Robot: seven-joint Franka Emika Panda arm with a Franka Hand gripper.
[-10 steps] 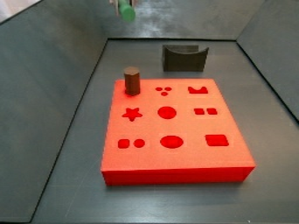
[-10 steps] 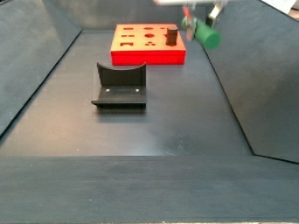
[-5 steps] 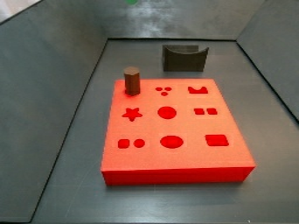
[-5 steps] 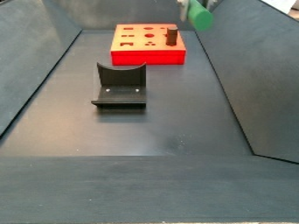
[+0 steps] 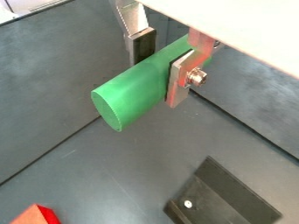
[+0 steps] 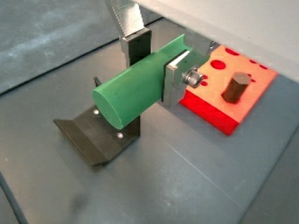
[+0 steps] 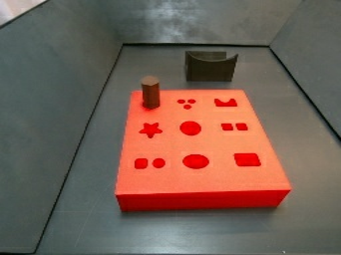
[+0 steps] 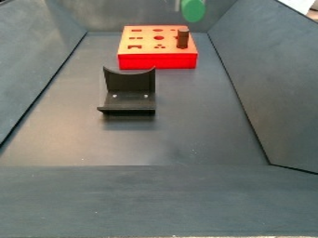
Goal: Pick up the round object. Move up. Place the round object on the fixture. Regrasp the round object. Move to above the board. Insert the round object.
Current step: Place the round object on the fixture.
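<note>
Both wrist views show my gripper [image 5: 158, 59] clamped across the green round peg [image 5: 140, 86], silver finger plates pressed on either side of it, with the peg lying crosswise and one round end facing the camera. I hold it high in the air, well clear of the floor. In a side view only the peg's green end [image 8: 192, 9] shows at the upper edge, above the far end of the scene. Below me a wrist view shows the dark fixture [image 6: 100, 140] on the floor, empty, and beyond it the red board [image 6: 230, 101] with the short brown peg [image 6: 236, 87] standing in it. So I judge the pick and lift done; placing on the fixture, regrasping, moving over the board and inserting remain.
</note>
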